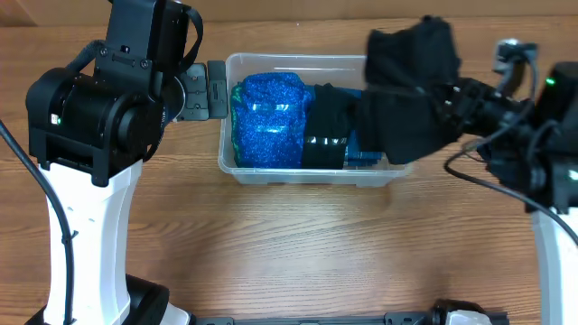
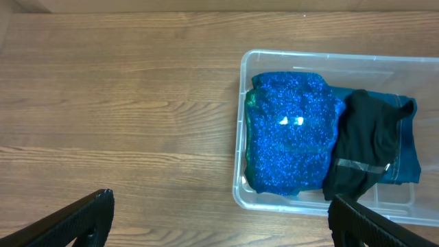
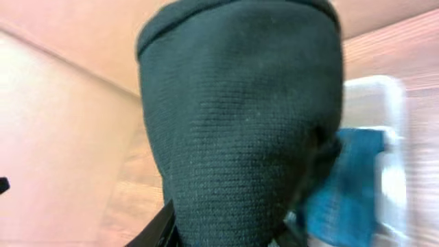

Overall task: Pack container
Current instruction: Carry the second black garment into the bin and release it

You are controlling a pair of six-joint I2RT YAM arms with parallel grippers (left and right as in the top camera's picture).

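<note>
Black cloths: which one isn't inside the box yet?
The big knit black cloth, held by the right gripper over the container's right end. The smaller black cloth lies inside, beside the glittery blue bundle.

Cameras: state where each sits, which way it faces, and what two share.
Overhead: above table, facing down on container; both arms show.
Left wrist: on left arm, looking down at container; open left hand fingers at bottom.
Right wrist: on right arm; held black cloth fills view.
Shared: overhead and left wrist show container, blue bundle.
</note>
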